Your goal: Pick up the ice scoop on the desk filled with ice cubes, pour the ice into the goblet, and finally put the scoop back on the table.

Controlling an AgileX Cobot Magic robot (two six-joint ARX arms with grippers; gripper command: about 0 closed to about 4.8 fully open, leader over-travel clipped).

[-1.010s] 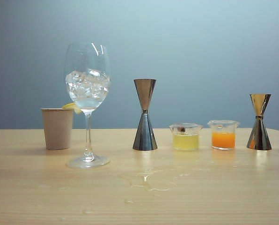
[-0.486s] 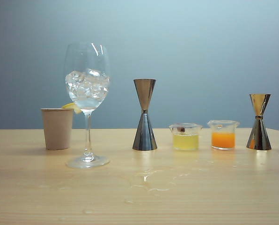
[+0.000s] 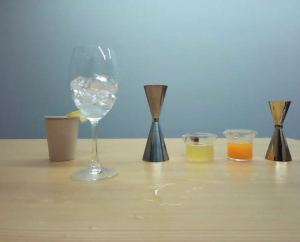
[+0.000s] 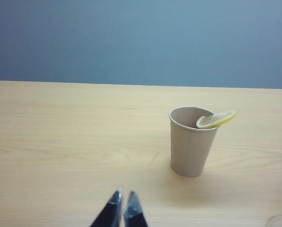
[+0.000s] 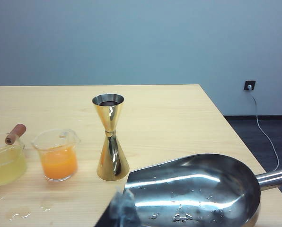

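Right gripper (image 5: 123, 208) hanging clenched, empty, just above shiny steel ice scoop (image 5: 193, 191) lying on pale wooden table (image 5: 155, 118). Ice cubes (image 3: 93, 91) sitting in tall clear goblet (image 3: 93, 111). Left gripper (image 4: 123, 210) seemingly closed. Risk: wet scoop sliding toward table edge.

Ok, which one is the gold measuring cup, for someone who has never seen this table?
Start at the table's right end. Just before the beaker of orange juice stands the gold measuring cup, an hourglass of two cones. The similar one mid-table is silver, and taller.
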